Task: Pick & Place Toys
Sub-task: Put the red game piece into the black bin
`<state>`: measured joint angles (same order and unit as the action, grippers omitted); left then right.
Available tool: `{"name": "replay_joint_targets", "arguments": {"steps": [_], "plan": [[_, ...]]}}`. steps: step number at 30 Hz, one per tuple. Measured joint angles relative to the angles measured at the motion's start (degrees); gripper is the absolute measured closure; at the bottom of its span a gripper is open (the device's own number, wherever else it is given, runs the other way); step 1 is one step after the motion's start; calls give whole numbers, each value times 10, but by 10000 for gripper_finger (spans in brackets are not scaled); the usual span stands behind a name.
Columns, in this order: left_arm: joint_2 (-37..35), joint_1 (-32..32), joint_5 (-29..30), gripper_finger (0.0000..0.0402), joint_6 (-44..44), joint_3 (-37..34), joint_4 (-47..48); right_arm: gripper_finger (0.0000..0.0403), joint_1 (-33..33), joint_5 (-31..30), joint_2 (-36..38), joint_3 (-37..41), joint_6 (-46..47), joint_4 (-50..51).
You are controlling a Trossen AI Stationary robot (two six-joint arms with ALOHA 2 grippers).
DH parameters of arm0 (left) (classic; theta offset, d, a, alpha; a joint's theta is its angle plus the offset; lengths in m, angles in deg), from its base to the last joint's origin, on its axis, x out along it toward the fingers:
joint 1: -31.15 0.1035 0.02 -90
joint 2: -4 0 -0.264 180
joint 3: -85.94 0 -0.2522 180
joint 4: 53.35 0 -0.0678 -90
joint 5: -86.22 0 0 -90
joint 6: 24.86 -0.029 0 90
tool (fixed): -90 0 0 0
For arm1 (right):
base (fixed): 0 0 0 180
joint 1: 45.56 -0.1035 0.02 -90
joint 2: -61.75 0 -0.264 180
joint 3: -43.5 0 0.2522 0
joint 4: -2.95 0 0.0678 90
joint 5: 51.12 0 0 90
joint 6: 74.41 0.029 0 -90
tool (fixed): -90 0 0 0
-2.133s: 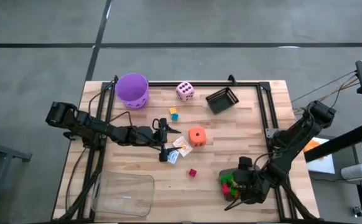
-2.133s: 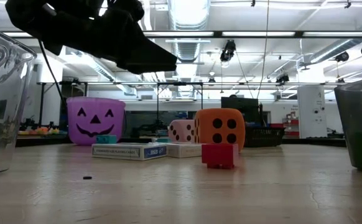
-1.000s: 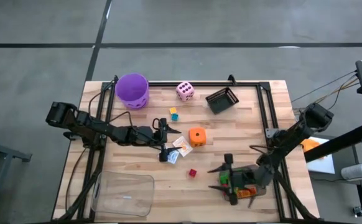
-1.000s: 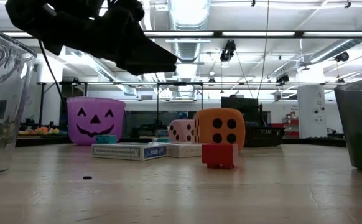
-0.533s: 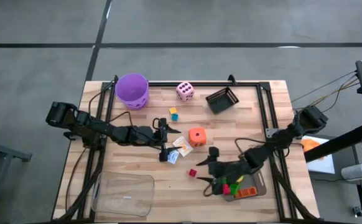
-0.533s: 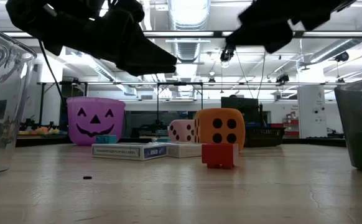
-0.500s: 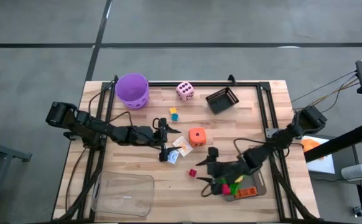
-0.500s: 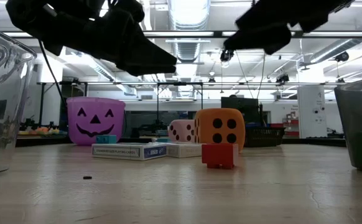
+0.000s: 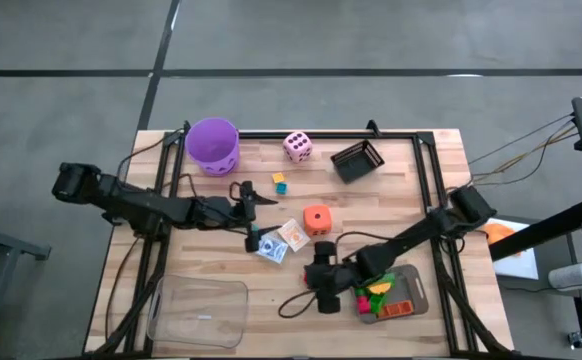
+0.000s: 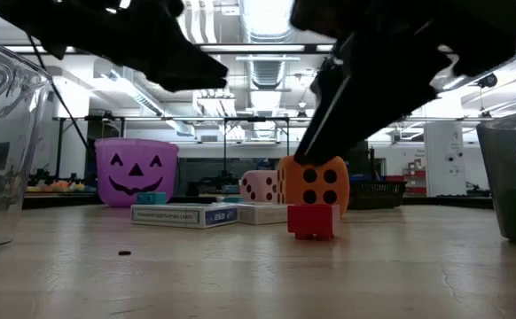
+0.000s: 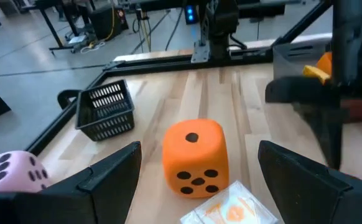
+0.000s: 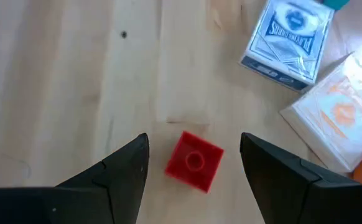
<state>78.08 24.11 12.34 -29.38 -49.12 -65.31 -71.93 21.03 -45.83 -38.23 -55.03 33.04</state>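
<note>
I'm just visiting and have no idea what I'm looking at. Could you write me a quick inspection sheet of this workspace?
Surface: wooden table, black frame around it.
Job's things: red brick between the open right pincer fingers; orange die; pink die; blue card pack and orange-printed pack; small bricks; more bricks in the grey tray.
Clutter: purple bucket, black basket, clear bin.
Pincers: left pincer open, facing the orange die.
Cables: along both arms.
Surroundings: grey floor, workshop behind; nobody seen.
</note>
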Motion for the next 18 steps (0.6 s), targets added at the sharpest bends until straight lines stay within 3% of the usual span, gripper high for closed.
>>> {"name": "replay_joint_targets", "arguments": {"steps": [7,18], "plan": [[-65,0,0,78,5,-56,-11,153,9,23,-36,-62,21,95],[-87,0,0,78,7,-76,-32,153,36,95,-37,-62,74,108]]}}
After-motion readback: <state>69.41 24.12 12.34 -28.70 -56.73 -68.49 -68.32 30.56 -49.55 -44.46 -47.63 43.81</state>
